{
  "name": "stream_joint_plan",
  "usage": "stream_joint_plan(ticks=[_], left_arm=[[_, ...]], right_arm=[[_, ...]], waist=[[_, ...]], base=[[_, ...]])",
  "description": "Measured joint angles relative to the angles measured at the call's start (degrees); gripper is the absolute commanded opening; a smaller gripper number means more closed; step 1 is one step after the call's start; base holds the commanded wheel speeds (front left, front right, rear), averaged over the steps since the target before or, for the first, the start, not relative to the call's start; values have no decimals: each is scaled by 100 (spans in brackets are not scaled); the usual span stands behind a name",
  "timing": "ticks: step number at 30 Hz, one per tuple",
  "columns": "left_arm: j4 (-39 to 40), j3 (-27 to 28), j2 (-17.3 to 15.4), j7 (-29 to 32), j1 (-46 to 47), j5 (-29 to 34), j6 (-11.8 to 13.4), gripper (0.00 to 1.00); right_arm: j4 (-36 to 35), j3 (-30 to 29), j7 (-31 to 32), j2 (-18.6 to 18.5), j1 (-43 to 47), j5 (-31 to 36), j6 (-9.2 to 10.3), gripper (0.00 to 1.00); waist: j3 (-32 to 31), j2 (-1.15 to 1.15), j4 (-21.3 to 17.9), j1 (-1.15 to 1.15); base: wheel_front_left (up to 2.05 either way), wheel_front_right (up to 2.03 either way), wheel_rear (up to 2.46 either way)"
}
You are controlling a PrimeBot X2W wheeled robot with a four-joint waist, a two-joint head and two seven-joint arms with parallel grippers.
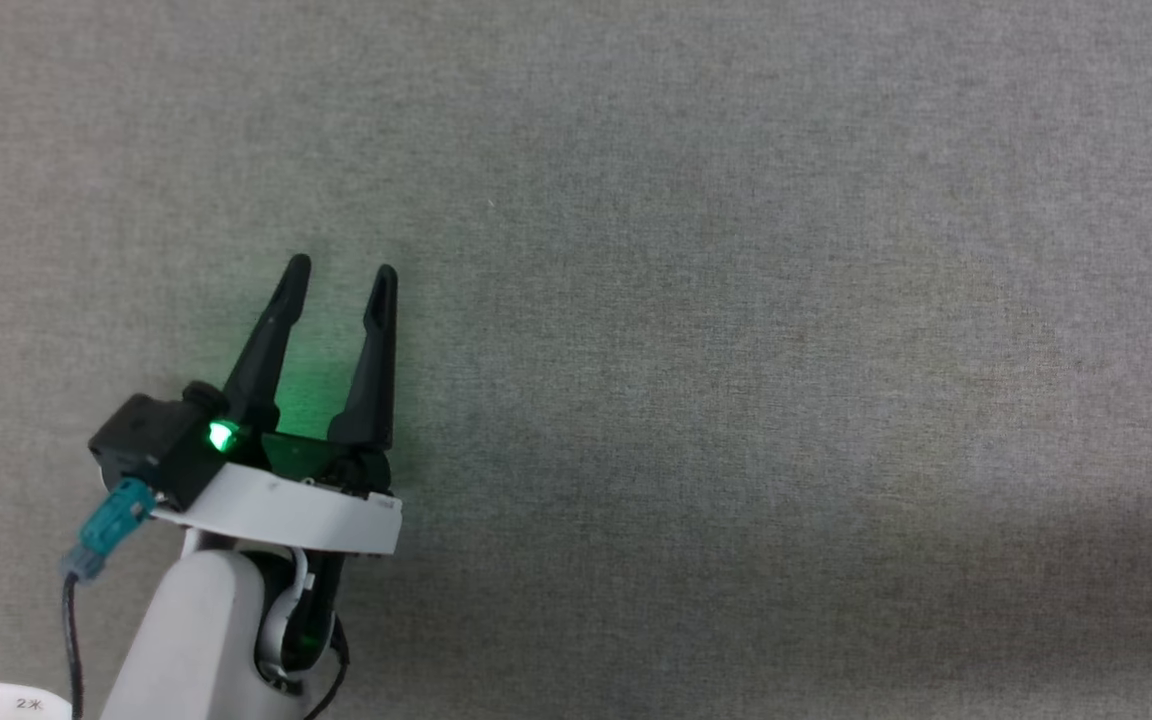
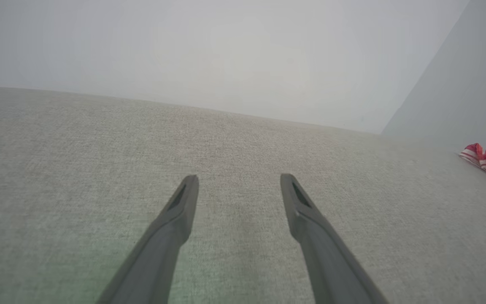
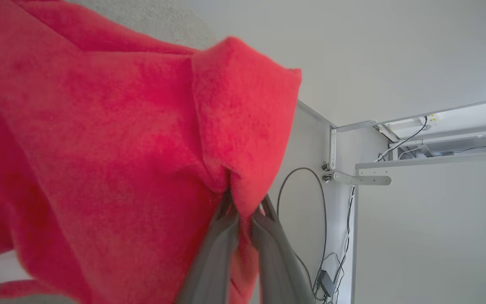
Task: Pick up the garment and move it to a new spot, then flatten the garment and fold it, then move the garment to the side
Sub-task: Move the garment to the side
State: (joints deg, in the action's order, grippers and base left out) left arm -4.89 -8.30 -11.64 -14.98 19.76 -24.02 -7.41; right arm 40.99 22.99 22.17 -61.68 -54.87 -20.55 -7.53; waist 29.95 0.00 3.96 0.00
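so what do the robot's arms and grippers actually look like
The left gripper has two long, tapered black fingers with a slot near each tip, on a black base with a glowing green light. Behind it sit a white round flange and a pale grey forearm; a teal plug carries a black cable. The right gripper has matching dark fingers.

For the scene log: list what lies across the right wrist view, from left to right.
garment → dark cable loop → white bracket arm → open recess with wires
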Motion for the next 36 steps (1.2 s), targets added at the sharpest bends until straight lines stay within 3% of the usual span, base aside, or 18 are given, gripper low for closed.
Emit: stream_joint_plan(ticks=[5,9,13,22,23,24,27,29,36], left_arm=[[-7,-48,-34,-1,52,-4,0,100],[-10,-48,-71,0,85,-10,0,100],[-18,12,-111,0,83,-9,0,100],[-52,108,-144,-1,-2,4,0,100],[-60,110,-144,-1,-13,16,0,100],[-67,121,-145,-1,-27,24,0,100],[-86,137,-156,-1,-95,35,0,100],[-109,156,-163,0,-166,38,0,100],[-144,299,-181,0,-486,43,0,100]], right_arm=[[244,-216,-22,250,-12,144,0,0],[368,-405,-47,481,-72,321,0,15],[367,-541,-48,710,-91,512,0,38],[230,-809,-42,1102,-87,770,0,51],[201,-828,-53,1137,-70,781,0,70],[185,-854,-85,1178,-57,801,0,81],[78,-870,-134,1276,-10,833,0,85],[32,-891,-226,1365,46,837,0,99],[-100,-1056,-720,1800,352,788,0,100]], waist=[[68,0,-17,0],[82,0,-19,0],[59,0,-63,0],[-174,0,-254,0],[-215,0,-276,0],[-258,0,-298,0],[-402,0,-362,0],[-512,0,-400,0],[-976,0,-514,0]], base=[[0,0,0],[0,0,0],[0,0,0],[0,0,0],[0,0,0],[0,0,0],[0,0,0],[0,0,0],[0,0,0]])
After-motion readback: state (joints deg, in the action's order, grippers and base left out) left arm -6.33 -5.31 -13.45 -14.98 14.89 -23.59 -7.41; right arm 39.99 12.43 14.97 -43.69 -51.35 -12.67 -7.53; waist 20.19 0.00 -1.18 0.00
